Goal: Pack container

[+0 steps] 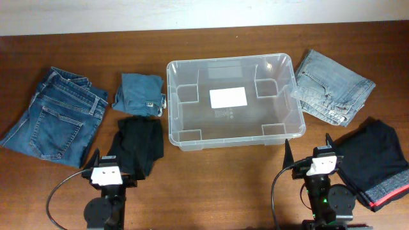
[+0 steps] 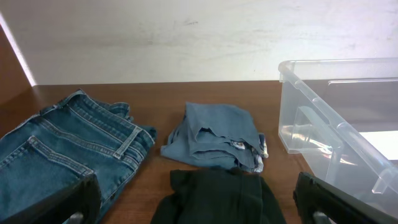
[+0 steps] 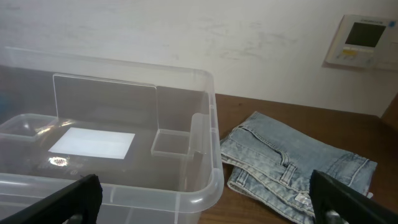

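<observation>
The container is a clear plastic bin in the middle of the table, with only a white label on its base. My left gripper stands open at the front left, over the near end of a folded black garment. In the left wrist view, the left gripper has the black garment between its wide-apart fingers and the container to its right. My right gripper is open just in front of the bin's near right corner. In the right wrist view, the right gripper faces that corner of the container.
Dark blue jeans lie at the far left and a small folded blue garment beside the bin. Light blue jeans lie right of the bin. A black garment with a red stripe lies at the front right.
</observation>
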Motion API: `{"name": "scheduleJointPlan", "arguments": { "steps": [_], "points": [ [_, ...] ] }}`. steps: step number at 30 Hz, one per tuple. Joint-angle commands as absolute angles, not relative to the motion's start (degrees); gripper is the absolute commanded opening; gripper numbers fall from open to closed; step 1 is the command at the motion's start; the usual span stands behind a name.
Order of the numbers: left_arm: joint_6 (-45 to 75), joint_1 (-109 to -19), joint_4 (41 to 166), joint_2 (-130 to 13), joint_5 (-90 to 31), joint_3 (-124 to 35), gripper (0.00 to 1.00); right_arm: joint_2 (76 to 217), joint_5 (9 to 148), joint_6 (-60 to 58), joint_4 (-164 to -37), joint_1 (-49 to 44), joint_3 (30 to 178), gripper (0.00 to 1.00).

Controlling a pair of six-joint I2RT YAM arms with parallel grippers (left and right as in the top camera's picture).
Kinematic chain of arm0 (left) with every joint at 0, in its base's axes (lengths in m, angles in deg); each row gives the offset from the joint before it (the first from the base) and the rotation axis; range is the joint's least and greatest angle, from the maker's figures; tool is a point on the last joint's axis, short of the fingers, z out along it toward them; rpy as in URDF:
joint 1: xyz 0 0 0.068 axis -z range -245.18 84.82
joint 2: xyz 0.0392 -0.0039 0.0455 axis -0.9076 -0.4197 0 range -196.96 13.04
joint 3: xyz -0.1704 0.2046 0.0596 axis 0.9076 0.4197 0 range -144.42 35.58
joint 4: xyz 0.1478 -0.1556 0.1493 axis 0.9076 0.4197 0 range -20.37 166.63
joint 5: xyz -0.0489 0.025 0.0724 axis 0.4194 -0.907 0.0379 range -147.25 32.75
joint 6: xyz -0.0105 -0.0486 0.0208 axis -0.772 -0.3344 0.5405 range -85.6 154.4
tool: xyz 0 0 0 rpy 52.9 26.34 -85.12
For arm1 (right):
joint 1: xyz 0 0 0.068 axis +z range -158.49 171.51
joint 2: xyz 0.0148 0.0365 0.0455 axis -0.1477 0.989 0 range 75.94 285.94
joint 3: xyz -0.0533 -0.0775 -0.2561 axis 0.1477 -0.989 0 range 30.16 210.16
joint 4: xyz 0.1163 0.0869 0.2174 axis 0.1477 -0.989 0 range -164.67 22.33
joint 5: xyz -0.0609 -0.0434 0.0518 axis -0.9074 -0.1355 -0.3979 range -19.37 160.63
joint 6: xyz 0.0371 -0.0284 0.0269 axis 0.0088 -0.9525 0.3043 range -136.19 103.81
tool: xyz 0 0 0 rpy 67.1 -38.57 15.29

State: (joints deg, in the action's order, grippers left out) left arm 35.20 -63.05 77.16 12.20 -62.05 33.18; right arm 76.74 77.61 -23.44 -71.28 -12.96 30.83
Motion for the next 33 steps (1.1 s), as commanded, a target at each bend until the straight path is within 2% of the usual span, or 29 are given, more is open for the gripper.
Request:
{"name": "scheduleJointPlan", "arguments": {
  "steps": [1,24,33],
  "points": [
    [34.6,-63.4,76.9,12.6,-62.5,33.7,1.0,76.1,77.9,-22.8,-71.4,-13.4,30.5,0.98],
    [34.6,-63.4,76.9,12.6,-62.4,33.7,0.99,76.1,77.9,-22.8,-71.4,-13.4,30.5,0.98],
    [34.6,-63.4,77.5,12.6,-53.1,32.6,0.99,76.1,77.9,-22.8,-71.4,-13.4,30.5,0.98]
  ]
}}
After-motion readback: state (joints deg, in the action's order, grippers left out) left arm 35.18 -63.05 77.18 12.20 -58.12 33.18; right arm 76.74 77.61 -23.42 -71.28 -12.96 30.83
